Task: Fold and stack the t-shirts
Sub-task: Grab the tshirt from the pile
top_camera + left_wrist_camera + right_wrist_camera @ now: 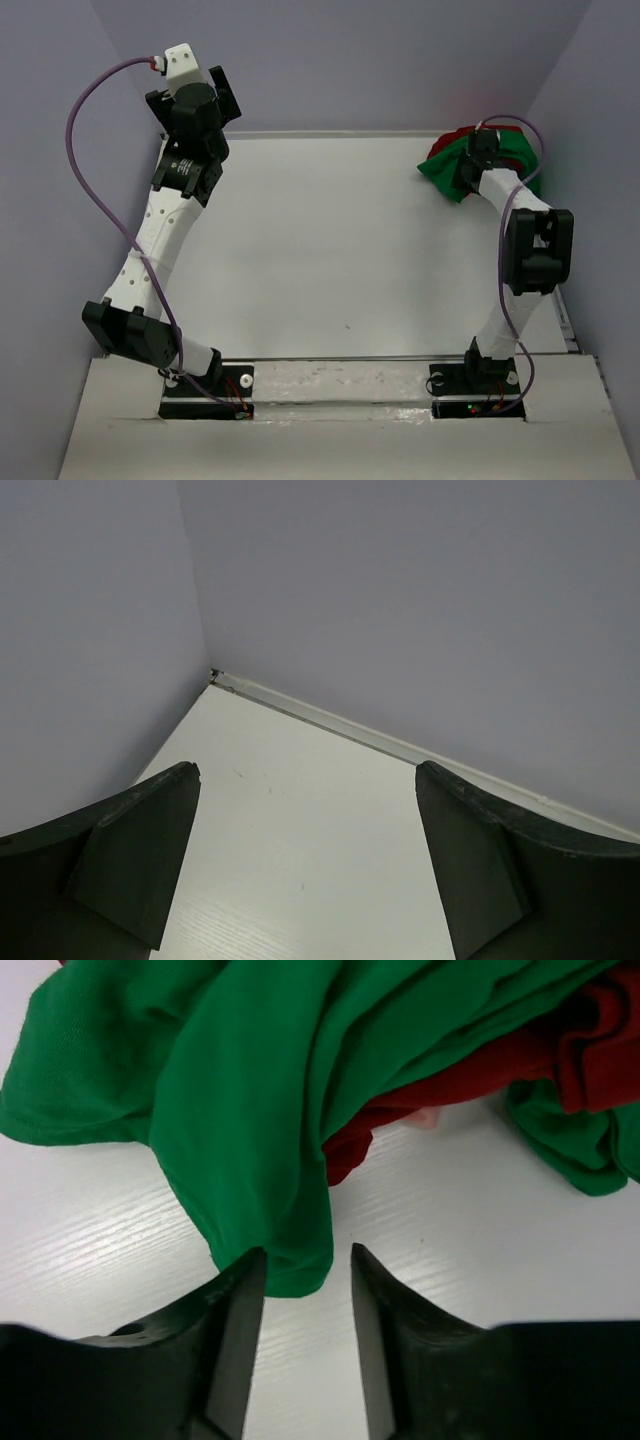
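While right pincer (306, 1252) gapes, green t-shirt (250, 1110) lies between.

1. No word, brand, number or sign is clear enough to read in any view.
2. The only sign of print is a small pale label (183, 168) on a black joint of the left arm (152, 235), seen from above. It is too small and blurred to make out.
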You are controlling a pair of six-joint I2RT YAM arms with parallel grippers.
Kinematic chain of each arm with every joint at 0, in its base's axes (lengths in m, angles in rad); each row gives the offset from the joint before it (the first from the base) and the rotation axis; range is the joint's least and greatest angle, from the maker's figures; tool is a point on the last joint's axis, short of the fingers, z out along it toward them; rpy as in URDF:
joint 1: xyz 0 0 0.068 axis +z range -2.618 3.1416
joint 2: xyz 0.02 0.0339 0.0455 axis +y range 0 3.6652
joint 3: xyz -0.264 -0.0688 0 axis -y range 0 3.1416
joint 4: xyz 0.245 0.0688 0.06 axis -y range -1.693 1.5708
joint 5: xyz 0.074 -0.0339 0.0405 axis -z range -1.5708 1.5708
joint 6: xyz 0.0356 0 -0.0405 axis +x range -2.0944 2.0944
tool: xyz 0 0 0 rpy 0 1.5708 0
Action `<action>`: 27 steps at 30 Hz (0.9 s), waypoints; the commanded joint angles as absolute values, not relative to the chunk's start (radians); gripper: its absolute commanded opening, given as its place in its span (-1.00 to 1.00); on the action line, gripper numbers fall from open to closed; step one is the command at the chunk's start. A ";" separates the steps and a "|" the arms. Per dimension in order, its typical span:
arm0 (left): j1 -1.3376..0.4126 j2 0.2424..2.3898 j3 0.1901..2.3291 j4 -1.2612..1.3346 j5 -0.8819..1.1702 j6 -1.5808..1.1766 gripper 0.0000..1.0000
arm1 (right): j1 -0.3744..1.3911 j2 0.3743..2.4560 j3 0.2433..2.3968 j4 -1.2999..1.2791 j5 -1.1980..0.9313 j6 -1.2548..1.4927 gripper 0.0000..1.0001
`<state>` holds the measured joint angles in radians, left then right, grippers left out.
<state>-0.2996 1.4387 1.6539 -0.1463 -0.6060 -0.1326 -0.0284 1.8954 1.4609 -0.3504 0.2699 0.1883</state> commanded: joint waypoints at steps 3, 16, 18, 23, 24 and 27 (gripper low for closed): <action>-0.296 1.414 1.703 -0.089 -0.598 -0.132 0.98 | -0.029 1.936 1.523 -0.313 0.201 0.195 -0.42; -0.298 1.413 1.695 -0.084 -0.541 -0.161 0.98 | -0.029 1.901 1.643 -0.327 0.161 0.163 -1.00; -0.302 1.410 1.687 -0.086 -0.535 -0.158 0.98 | -0.029 1.873 1.719 -0.359 0.184 0.152 -1.00; -0.314 1.388 1.655 -0.086 -0.549 -0.150 0.98 | -0.029 1.870 1.981 -0.475 0.196 0.101 -1.00; -0.316 1.384 1.640 -0.084 -0.551 -0.152 0.98 | -0.029 1.881 2.041 -0.494 0.189 0.086 -1.00; -0.319 1.368 1.614 -0.078 -0.542 -0.155 0.98 | -0.029 1.965 2.341 -0.598 0.160 0.040 -1.00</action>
<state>-0.3088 1.4334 1.6451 -0.1349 -0.5426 -0.1482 -0.0296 1.9526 2.0205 -0.5064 0.1783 0.1154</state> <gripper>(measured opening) 0.989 0.010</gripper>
